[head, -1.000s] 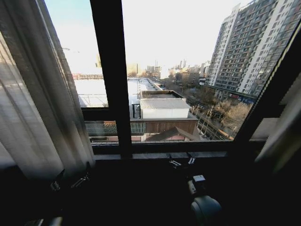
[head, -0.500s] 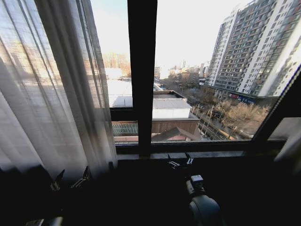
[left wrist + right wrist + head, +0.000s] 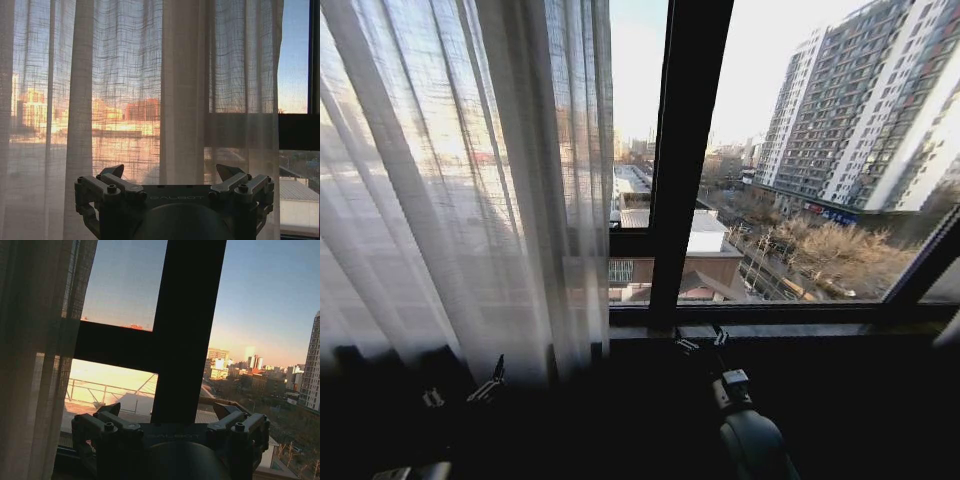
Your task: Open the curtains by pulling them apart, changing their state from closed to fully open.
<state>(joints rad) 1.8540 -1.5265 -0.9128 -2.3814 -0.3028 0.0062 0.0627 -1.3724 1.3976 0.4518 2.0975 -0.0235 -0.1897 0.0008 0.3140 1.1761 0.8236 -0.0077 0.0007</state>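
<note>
Both sets of jaws stand apart and empty: the left gripper (image 3: 463,380) sits low in front of the curtains (image 3: 460,180), and the right gripper (image 3: 700,340) faces the black window frame (image 3: 685,150). Sheer white, the curtains hang bunched over the left part of the window, with the glass beyond the frame bare.

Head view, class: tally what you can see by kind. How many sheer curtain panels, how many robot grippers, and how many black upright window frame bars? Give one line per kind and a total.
Sheer white curtain panel: 1
Robot grippers: 2, the left gripper below the curtain, the right gripper by the sill
Black upright window frame bar: 1
Total: 4
</note>
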